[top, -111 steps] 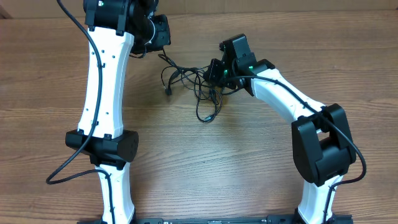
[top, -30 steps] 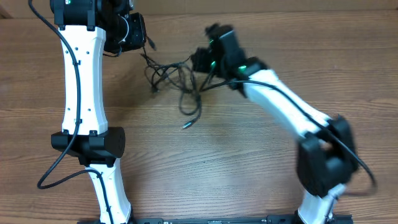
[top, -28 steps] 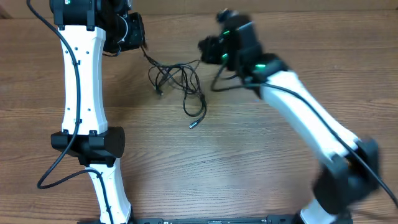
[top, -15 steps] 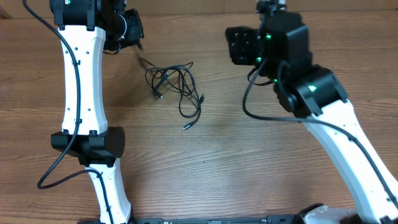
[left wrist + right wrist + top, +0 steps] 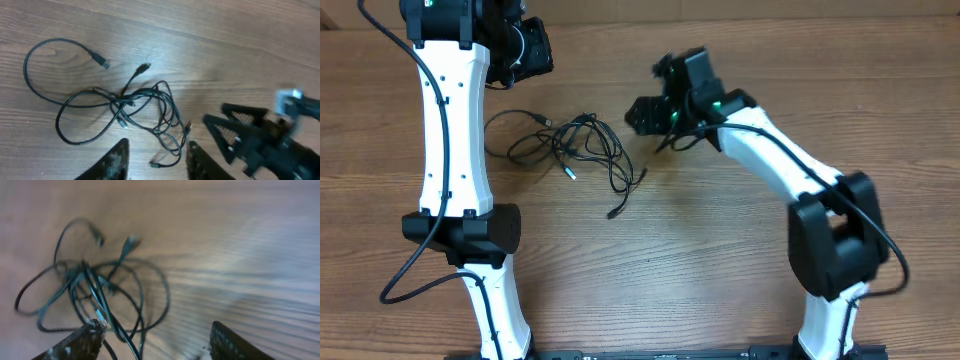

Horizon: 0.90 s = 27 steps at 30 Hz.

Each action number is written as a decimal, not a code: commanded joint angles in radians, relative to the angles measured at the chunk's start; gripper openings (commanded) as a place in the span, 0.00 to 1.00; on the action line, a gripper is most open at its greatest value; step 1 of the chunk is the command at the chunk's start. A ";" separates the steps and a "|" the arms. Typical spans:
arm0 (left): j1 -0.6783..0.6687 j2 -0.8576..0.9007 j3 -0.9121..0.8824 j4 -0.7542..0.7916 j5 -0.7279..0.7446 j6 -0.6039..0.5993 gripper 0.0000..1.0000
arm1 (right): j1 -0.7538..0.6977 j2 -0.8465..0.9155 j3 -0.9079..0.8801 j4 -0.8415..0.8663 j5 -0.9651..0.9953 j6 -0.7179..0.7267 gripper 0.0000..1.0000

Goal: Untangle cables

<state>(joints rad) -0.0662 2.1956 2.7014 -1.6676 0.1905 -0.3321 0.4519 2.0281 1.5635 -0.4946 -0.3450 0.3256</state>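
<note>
Cables [image 5: 120,102]: loose tangle lying on table [image 5: 720,260], between both grippers, touching neither.
Left gripper [image 5: 156,162]: jaws apart, empty.
Right gripper [image 5: 152,347]: jaws wide, empty, near tangle.

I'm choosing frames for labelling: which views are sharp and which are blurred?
Left wrist: cables crisp, its own fingers soft. Right wrist: motion blur throughout, cables and wood grain smeared. Overhead: sharp, evenly lit, no glare.
</note>
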 commanded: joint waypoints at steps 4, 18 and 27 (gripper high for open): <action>-0.020 0.009 -0.148 -0.006 0.021 0.050 0.57 | 0.026 0.059 0.000 0.043 -0.203 -0.043 0.69; -0.130 0.009 -0.653 0.311 0.072 0.100 0.48 | 0.099 0.061 0.000 -0.022 -0.015 -0.042 0.61; -0.130 0.003 -0.667 0.344 0.089 0.097 0.04 | 0.098 0.061 -0.009 -0.053 0.050 -0.042 0.51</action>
<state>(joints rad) -0.1967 2.2089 2.0071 -1.3113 0.2516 -0.2436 0.5560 2.0872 1.5620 -0.5499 -0.3271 0.2871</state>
